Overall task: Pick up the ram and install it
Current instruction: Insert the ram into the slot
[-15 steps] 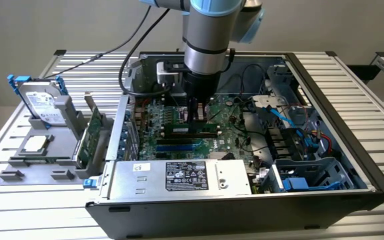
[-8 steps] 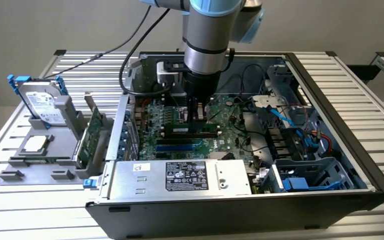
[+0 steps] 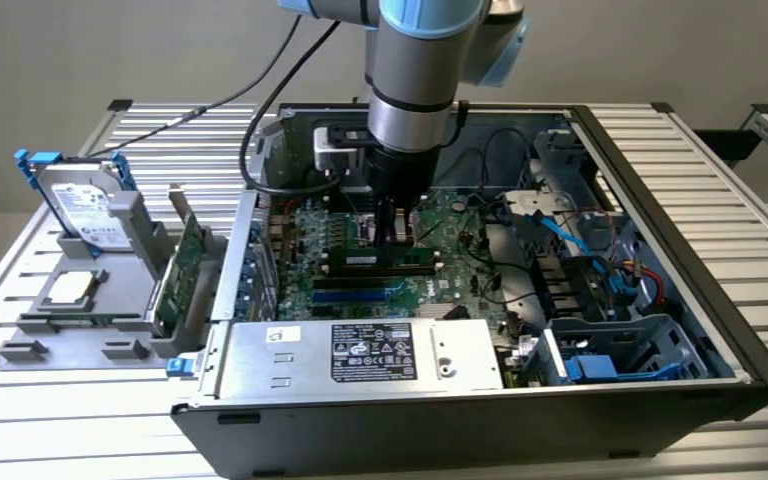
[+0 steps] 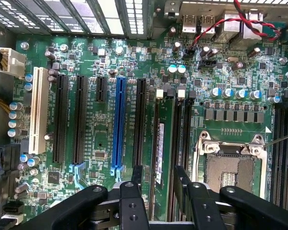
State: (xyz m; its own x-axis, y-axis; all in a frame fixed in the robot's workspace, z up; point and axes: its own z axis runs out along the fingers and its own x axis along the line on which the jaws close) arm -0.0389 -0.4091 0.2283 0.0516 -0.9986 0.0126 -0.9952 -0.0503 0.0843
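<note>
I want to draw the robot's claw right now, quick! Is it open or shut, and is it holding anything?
Gripper: open, holding nothing, straddling the ram without gripping it.

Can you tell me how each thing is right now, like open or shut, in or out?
pincer: open, one finger on each side of the ram.
ram: standing on edge in a slot on the motherboard, not squeezed.
computer case: side open.
blue slot: empty.
hard drive: outside the case, upright in a grey holder.
</note>
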